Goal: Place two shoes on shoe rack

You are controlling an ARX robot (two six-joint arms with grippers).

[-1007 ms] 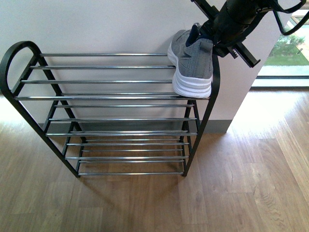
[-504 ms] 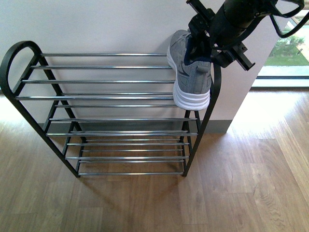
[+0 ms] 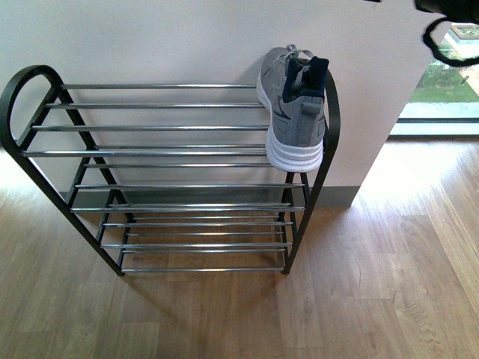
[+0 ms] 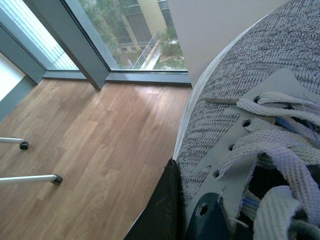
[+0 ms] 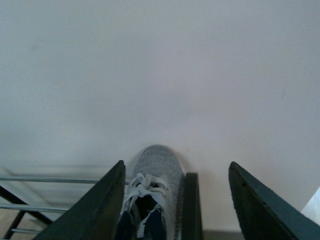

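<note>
The front view shows the whole shoe rack [image 3: 150, 128] standing on the wood floor [image 3: 359, 284] against the white wall [image 3: 150, 37]; the first shoe [image 3: 293, 112] sits on the top shelf, at the right end, just beside the arched right side; it stands upright on its white sole; its long way runs from near to far, with the toe at the wall and the heel at the near side, and the heel pokes a little past the nearest bar; only a dark bit of the right arm [image 3: 449, 7] shows in the top right corner of this view, and neither hand shows in it.

The right wrist view shows what the front view cannot; the right hand [image 5: 176, 164] is spread wide with nothing in it, and it hangs above the first shoe [image 5: 152, 175]; the laces and the dark inside of the shoe can be seen from above.

The left wrist view shows the second shoe [image 4: 250, 100], which no other view shows; it is very close, up over the floor [image 4: 100, 140] near a big window [image 4: 125, 30]; only one black finger of the left hand [image 4: 167, 215] shows, pressed on the side of the shoe, so the hand seems to be gripping it.
</note>
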